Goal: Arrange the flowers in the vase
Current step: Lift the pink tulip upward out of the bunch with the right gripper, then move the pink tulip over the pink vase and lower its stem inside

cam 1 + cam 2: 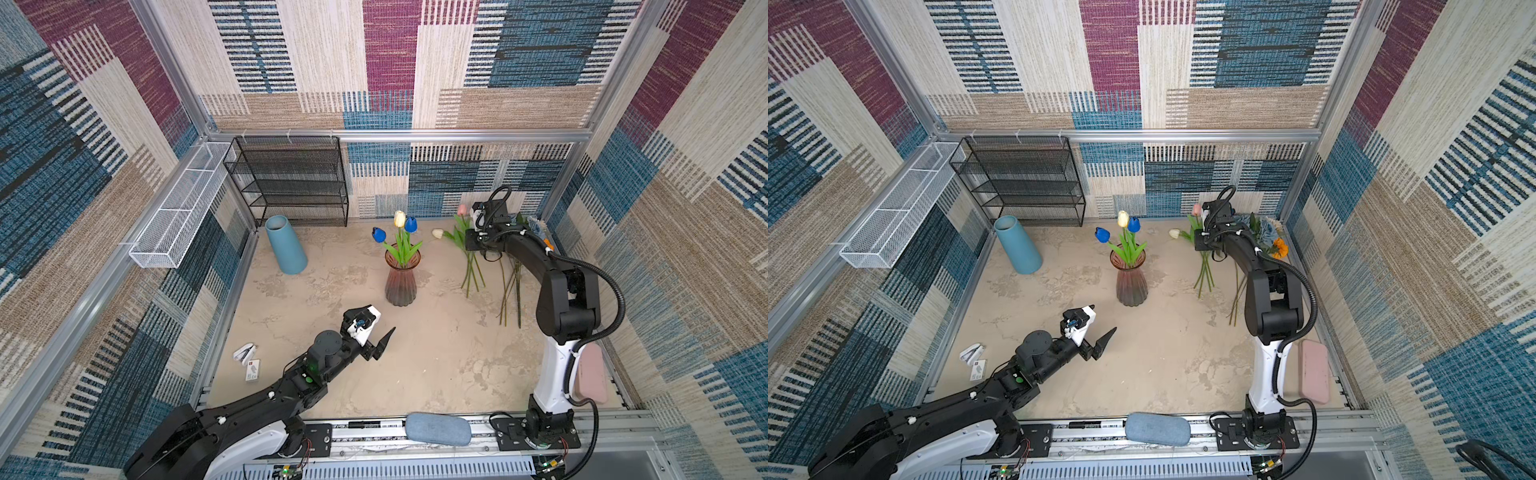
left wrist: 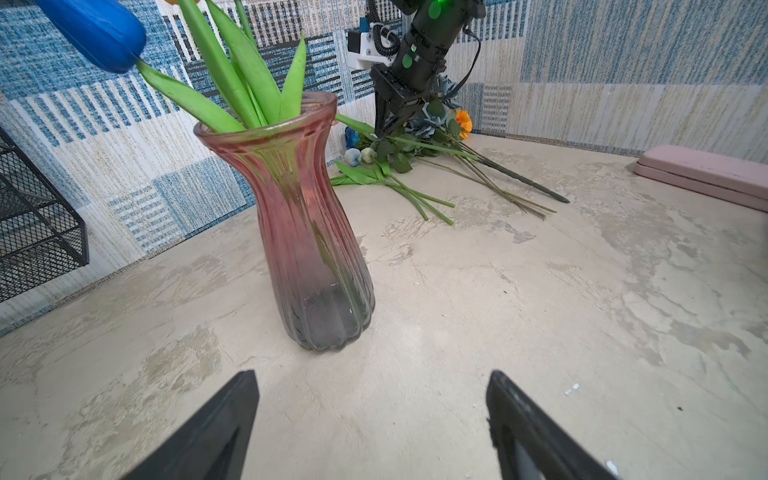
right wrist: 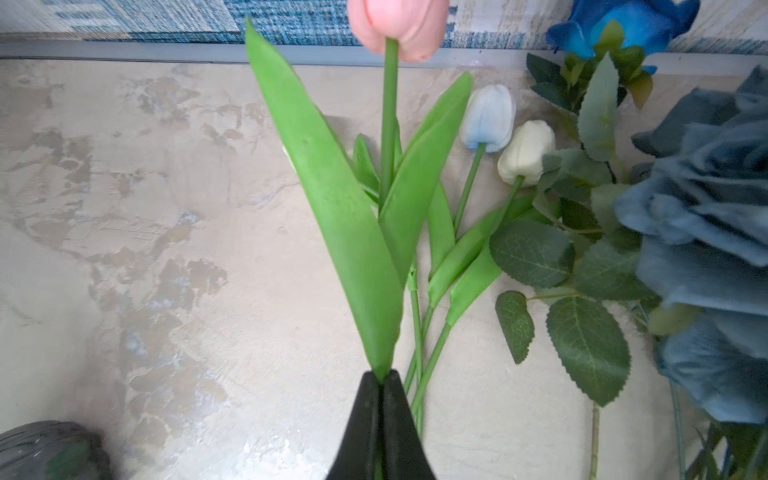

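The ribbed pink-to-grey glass vase [image 1: 402,274] [image 1: 1131,278] [image 2: 307,232] stands mid-table with two blue tulips [image 1: 379,235] and a cream one [image 1: 400,218] in it. At the back right my right gripper [image 3: 381,376] [image 2: 384,129] is shut on the pink tulip [image 3: 399,25] [image 1: 462,210], low on its stem where the leaves meet. Beside it on the table lie a pale blue tulip [image 3: 488,118], a cream tulip [image 3: 525,151], a deep-blue rose [image 3: 623,23], a dusty-blue rose bunch [image 3: 706,208] and an orange bloom [image 1: 1281,247]. My left gripper [image 2: 372,376] [image 1: 381,322] hangs open and holds nothing, in front of the vase.
A blue cylinder vase [image 1: 286,245] stands at the back left beside a black mesh shelf [image 1: 291,183] and a white wire basket [image 1: 178,212]. A stapler [image 1: 244,353] and a small card [image 1: 252,370] lie near the left edge. A pink case [image 1: 590,374] and a blue-grey case [image 1: 438,428] lie near the right arm's base.
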`<move>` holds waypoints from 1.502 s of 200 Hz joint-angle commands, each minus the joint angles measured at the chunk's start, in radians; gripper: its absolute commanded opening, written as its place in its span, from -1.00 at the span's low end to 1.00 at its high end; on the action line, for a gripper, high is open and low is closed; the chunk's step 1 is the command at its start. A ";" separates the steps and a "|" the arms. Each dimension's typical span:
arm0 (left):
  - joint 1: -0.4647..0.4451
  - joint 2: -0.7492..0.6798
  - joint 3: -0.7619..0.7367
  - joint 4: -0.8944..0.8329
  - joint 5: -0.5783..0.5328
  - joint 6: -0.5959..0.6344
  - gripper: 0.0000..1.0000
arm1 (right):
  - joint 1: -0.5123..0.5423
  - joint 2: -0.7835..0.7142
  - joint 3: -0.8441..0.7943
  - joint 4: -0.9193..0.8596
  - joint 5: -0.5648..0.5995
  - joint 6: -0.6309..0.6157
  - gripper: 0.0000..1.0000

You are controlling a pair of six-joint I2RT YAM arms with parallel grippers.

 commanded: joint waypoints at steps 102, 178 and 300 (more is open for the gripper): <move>0.001 -0.036 -0.005 0.012 -0.003 0.021 0.78 | 0.128 -0.484 -0.401 0.775 -0.532 0.174 -1.00; 0.001 -0.008 0.001 0.024 0.002 0.020 0.77 | 0.308 -0.515 -0.509 1.370 -0.558 0.324 -1.00; 0.001 0.002 0.003 0.028 -0.013 0.032 0.78 | 0.390 -0.250 -0.491 1.873 -0.495 0.384 -0.96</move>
